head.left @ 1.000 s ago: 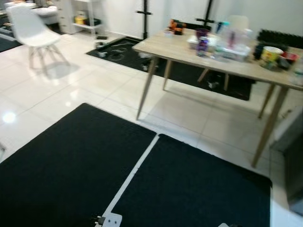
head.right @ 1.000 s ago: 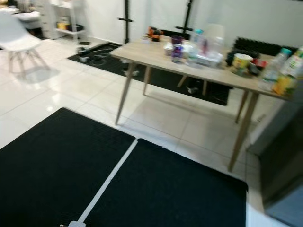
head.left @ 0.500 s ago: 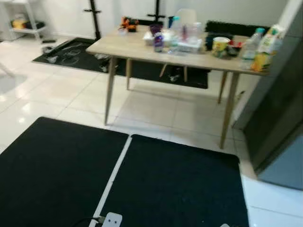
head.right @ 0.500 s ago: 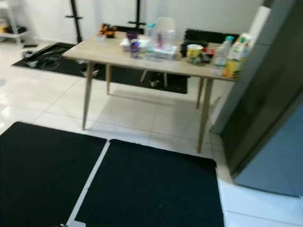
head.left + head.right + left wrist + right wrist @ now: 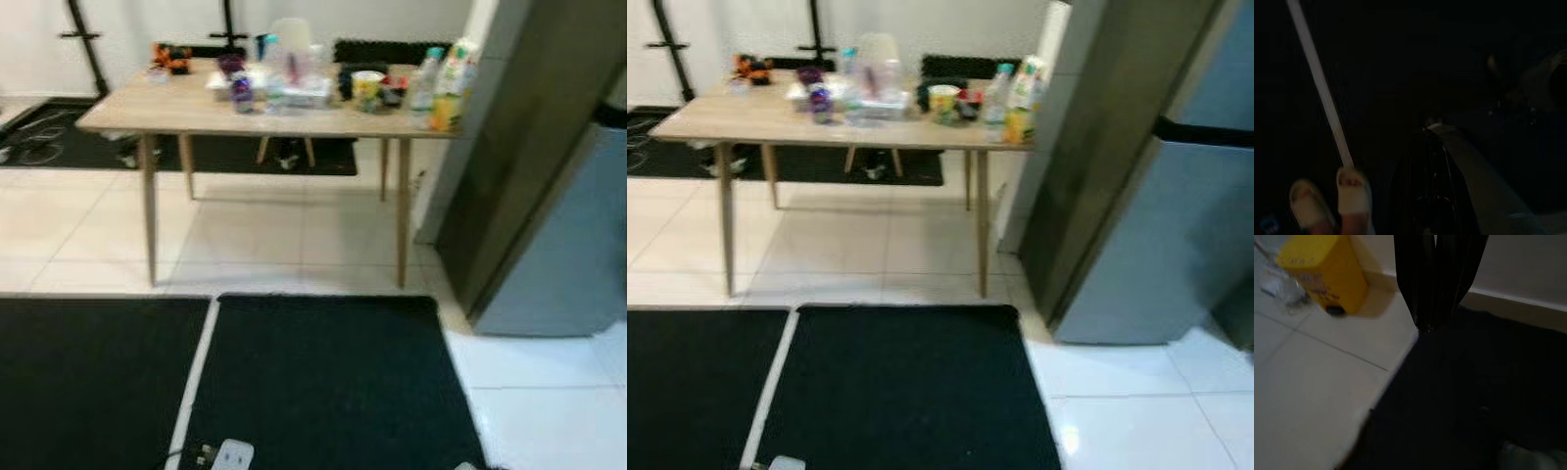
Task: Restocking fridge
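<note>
Standing on the black mats (image 5: 901, 392), the robot has the fridge (image 5: 1176, 196) to its right, door shut. Groceries wait at the surface's (image 5: 176, 110) near end, handy for restocking. Right pincer (image 5: 1437, 289) hangs closed and empty; left pincer (image 5: 1432, 196): cannot tell.

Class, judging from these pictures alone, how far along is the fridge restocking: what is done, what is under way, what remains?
Done: nothing visible; the fridge looks closed, and bottles and cartons stand on the wooden table. In hand: nothing; the right gripper, fingers shut, hangs empty above the floor. Left: probably everything, meaning collecting items, opening the fridge and loading it.
</note>
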{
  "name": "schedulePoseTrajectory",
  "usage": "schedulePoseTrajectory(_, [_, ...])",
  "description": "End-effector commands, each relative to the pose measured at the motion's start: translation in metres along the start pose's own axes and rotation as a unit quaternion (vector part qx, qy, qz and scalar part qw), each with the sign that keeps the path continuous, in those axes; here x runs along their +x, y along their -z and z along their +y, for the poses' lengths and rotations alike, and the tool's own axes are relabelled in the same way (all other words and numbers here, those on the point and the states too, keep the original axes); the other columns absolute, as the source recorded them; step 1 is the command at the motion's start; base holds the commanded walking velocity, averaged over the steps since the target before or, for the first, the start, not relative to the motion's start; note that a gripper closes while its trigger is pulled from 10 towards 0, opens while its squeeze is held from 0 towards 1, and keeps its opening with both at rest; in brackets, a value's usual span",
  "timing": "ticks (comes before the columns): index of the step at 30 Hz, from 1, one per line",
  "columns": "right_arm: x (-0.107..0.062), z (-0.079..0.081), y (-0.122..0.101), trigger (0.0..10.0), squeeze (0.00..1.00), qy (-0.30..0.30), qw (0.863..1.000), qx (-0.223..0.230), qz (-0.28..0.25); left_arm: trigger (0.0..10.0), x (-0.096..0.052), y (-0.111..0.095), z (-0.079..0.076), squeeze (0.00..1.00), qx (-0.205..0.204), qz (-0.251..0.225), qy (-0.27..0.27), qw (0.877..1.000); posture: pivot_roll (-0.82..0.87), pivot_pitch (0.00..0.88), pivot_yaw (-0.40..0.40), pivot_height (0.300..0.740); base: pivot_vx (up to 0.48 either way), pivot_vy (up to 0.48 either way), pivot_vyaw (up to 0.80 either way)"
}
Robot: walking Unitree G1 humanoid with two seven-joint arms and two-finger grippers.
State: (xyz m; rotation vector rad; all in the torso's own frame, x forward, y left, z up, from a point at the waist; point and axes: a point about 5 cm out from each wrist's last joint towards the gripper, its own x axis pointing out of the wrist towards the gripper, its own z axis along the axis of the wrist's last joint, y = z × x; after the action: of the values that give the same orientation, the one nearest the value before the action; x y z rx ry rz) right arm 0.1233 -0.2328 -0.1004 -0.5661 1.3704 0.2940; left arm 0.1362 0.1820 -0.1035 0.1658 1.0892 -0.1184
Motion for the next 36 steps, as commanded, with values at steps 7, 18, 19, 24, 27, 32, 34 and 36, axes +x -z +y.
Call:
schedulePoseTrajectory(7, [0.000, 0.000, -0.005, 10.0, 0.00, 0.006, 1.000, 0.003, -0.022, 10.0, -0.002, 0.011, 0.001, 0.00, 0.009, 0.022, 0.005, 1.000, -0.06, 0.000, -0.033, 0.740, 0.000, 0.000, -0.55])
schedulePoseTrajectory(18, [0.000, 0.000, -0.004, 10.0, 0.00, 0.005, 1.000, -0.004, -0.023, 10.0, -0.002, 0.012, 0.002, 0.00, 0.022, 0.029, 0.004, 0.999, -0.06, 0.000, -0.037, 0.740, 0.328, 0.000, 0.00])
schedulePoseTrajectory(19, [0.000, 0.000, -0.004, 10.0, 0.00, 0.005, 1.000, -0.004, -0.023, 10.0, -0.002, 0.012, 0.002, 0.00, 0.022, 0.029, 0.004, 0.999, -0.06, 0.000, -0.037, 0.740, 0.386, 0.000, 0.00])
schedulePoseTrajectory(24, [0.000, 0.002, -0.007, 10.0, 0.00, 0.004, 1.000, -0.005, -0.026, 10.0, -0.002, 0.011, 0.002, 0.00, 0.025, 0.028, 0.005, 0.999, -0.06, 0.000, -0.038, 0.740, 0.384, 0.000, 0.00])
schedulePoseTrajectory(27, [0.000, 0.002, -0.008, 10.0, 0.00, 0.003, 1.000, -0.005, -0.027, 10.0, -0.002, 0.011, 0.001, 0.00, 0.025, 0.027, 0.005, 0.999, -0.06, 0.000, -0.038, 0.740, 0.381, 0.000, 0.00])
schedulePoseTrajectory(32, [0.000, 0.003, -0.014, 10.0, 0.00, 0.002, 0.999, -0.006, -0.031, 10.0, -0.002, 0.011, 0.001, 0.00, 0.025, 0.027, 0.006, 0.999, -0.06, 0.000, -0.038, 0.740, 0.386, 0.000, 0.00])
schedulePoseTrajectory(34, [0.000, 0.004, -0.017, 10.0, 0.00, 0.002, 0.999, -0.006, -0.034, 10.0, -0.002, 0.011, 0.001, 0.00, 0.025, 0.027, 0.007, 0.999, -0.06, 0.000, -0.038, 0.740, 0.386, 0.000, 0.00])
schedulePoseTrajectory(36, [0.000, 0.005, -0.018, 10.0, 0.00, 0.002, 0.999, -0.006, -0.034, 10.0, -0.002, 0.011, 0.000, 0.00, 0.025, 0.027, 0.007, 0.999, -0.06, 0.000, -0.038, 0.740, 0.386, 0.000, 0.00])
